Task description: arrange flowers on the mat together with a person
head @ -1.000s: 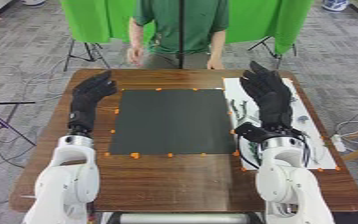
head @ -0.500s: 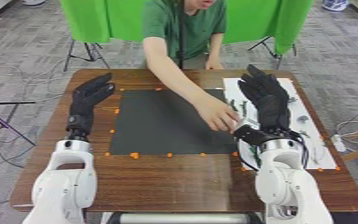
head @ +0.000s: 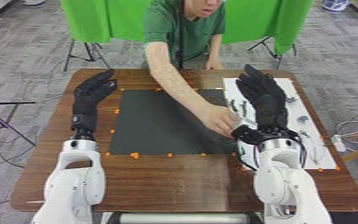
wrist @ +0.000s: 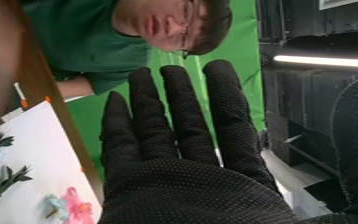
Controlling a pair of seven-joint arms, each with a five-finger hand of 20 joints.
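The robot's black-gloved right hand (head: 266,100) is released, its fingers straight, over the white rectangular sheet (head: 232,87); near it on that sheet lie a pink-petalled flower (wrist: 76,206) and dark green leafy stems (wrist: 12,181). The black-gloved left hand (head: 90,95), loosely open, is beside the dark grey mat (head: 158,125), and a person's bare hand (head: 218,120) is at the mat's other side

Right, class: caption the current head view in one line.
A person's arm stretches across the dark mat toward the robot's right hand above the white sheet.
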